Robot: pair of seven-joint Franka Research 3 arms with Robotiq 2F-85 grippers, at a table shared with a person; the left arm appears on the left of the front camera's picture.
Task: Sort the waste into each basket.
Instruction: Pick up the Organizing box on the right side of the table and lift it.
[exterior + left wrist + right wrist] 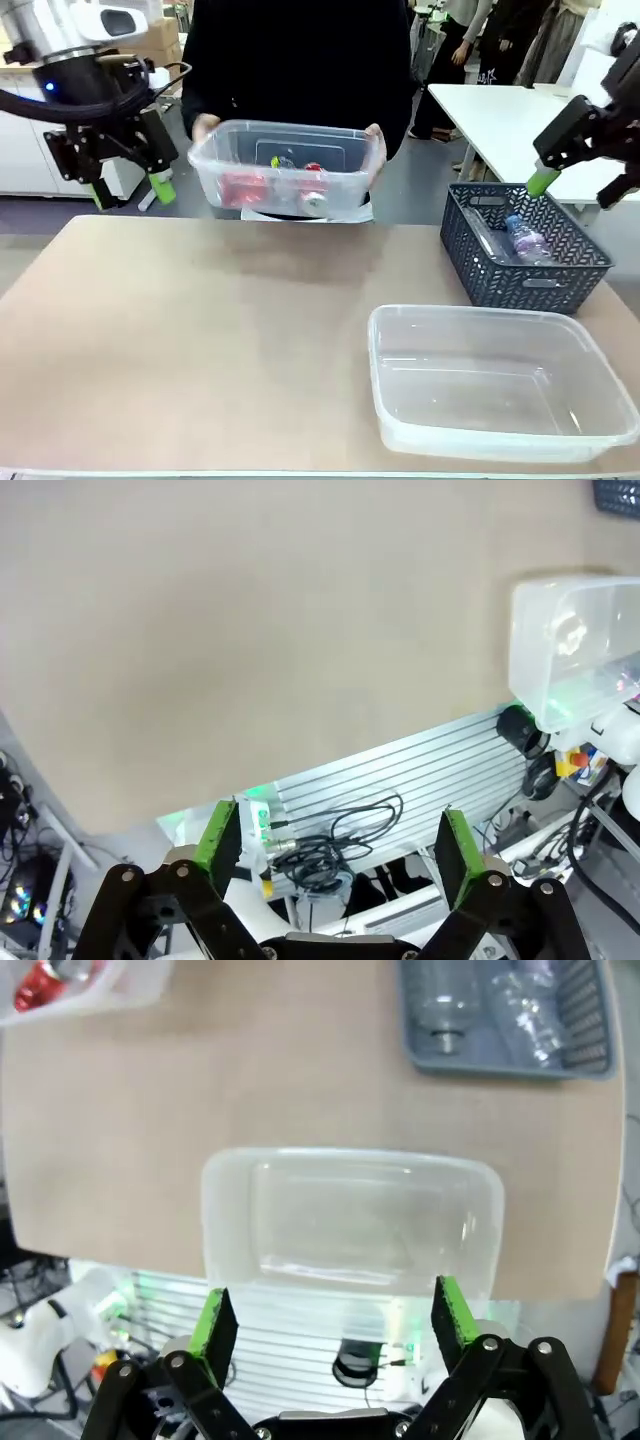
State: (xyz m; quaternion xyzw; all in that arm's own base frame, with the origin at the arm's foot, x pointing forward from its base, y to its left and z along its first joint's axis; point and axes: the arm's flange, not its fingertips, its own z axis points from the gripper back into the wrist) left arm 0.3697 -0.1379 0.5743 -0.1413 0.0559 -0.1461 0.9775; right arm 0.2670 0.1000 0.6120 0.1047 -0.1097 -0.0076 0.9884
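Observation:
Across the table a person's hands hold up a clear basket (290,132) with crushed red cans (240,188) and other waste inside. A second clear basket (470,312) stands empty near the front right; it appears as the clear basket (350,1160) in the right wrist view and as the clear basket (560,630) in the left wrist view. My left gripper (131,190) hangs open at the far left, above the table, its green pads (222,845) wide apart. My right gripper (580,180) is open high at the right, over the empty basket (332,1320).
A dark grey woven basket (540,280) stands at the back right with clear plastic bottles (525,240) in it, also seen as the grey basket (500,1060) in the right wrist view. The tan table (200,330) is bare on the left and in the middle.

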